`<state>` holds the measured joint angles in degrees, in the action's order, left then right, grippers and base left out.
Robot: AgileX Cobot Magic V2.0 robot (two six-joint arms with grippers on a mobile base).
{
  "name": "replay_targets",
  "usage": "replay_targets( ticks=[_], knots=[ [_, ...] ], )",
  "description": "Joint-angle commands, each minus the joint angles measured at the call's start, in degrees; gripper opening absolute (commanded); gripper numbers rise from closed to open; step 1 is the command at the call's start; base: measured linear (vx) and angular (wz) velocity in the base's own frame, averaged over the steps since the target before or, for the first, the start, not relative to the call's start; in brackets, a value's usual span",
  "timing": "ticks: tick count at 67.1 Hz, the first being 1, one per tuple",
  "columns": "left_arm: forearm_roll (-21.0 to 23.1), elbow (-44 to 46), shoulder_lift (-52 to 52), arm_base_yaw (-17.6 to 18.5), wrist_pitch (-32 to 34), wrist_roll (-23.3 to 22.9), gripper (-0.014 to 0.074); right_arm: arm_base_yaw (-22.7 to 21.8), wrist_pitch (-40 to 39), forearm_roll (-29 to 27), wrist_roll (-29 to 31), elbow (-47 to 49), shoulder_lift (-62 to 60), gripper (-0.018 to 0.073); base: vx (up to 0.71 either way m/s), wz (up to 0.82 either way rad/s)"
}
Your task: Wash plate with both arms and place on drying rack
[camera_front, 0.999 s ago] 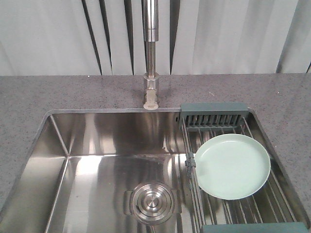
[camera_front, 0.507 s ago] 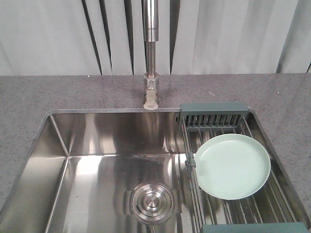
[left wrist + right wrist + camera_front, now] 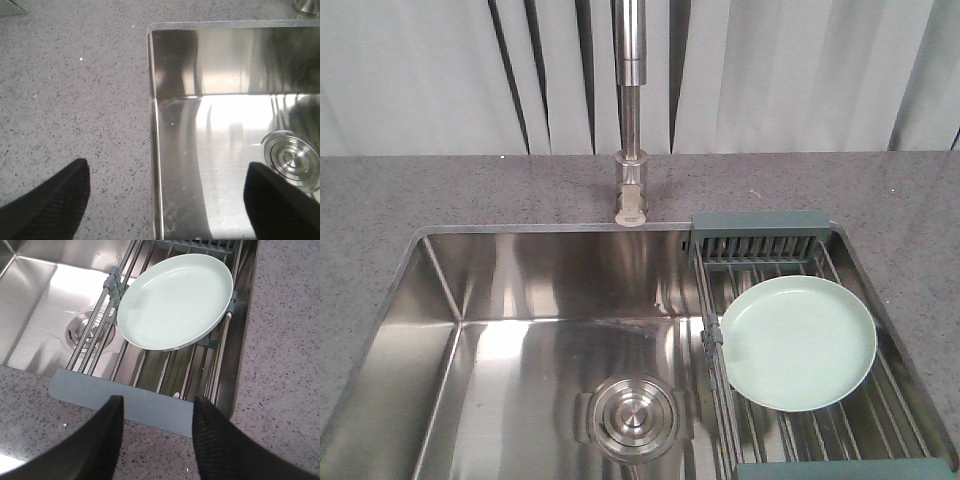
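Note:
The pale mint-green plate (image 3: 798, 342) lies flat on the metal rods of the drying rack (image 3: 760, 222), which spans the right end of the sink; the right wrist view shows the plate (image 3: 175, 300) on the rack (image 3: 120, 402) too. My right gripper (image 3: 156, 410) hangs open over the counter just in front of the rack's near frame, nothing between its fingers. My left gripper (image 3: 167, 177) is open wide above the sink's left front corner, one finger over the counter, the other over the basin. Neither arm shows in the front view.
The steel sink basin (image 3: 540, 340) has a round drain (image 3: 632, 415) at its middle. A tall faucet (image 3: 631, 110) rises behind it. Speckled grey counter (image 3: 420, 190) surrounds the sink, and a pale curtain hangs at the back.

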<state>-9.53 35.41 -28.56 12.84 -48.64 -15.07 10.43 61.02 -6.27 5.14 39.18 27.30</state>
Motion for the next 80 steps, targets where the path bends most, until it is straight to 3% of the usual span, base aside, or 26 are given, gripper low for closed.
replay_targets(
  ticks=[1,9,33,62,71,80],
  knots=[
    [0.04,1.48,-0.32,-0.04,6.62,-0.66,0.0586,0.18,-3.05,-0.15,-0.01,1.38,0.29,0.0316,0.00,0.00],
    [-0.02,4.13,-2.18,-0.04,7.14,-1.44,0.0586,0.18,-3.05,-0.15,-0.01,1.38,0.29,0.0316,0.00,0.00],
    [-0.21,18.34,-20.39,-0.04,1.37,2.49,0.0586,0.18,-3.05,-0.15,-0.01,1.38,0.29,0.0316,0.00,0.00],
    [0.20,28.66,-42.38,-0.04,-2.60,9.63,0.0586,0.18,-3.05,-0.15,-0.01,1.38,0.29,0.0316,0.00,0.00],
    [4.27,31.82,-48.07,-0.71,-1.92,15.07,0.0586,0.18,-3.05,-0.15,-0.01,1.38,0.29,0.0316,0.00,0.00],
    [18.64,35.08,-52.98,-5.70,0.04,27.21,0.0585,0.18,-3.05,-0.15,-0.01,1.38,0.29,0.0316,0.00,0.00]
  ],
)
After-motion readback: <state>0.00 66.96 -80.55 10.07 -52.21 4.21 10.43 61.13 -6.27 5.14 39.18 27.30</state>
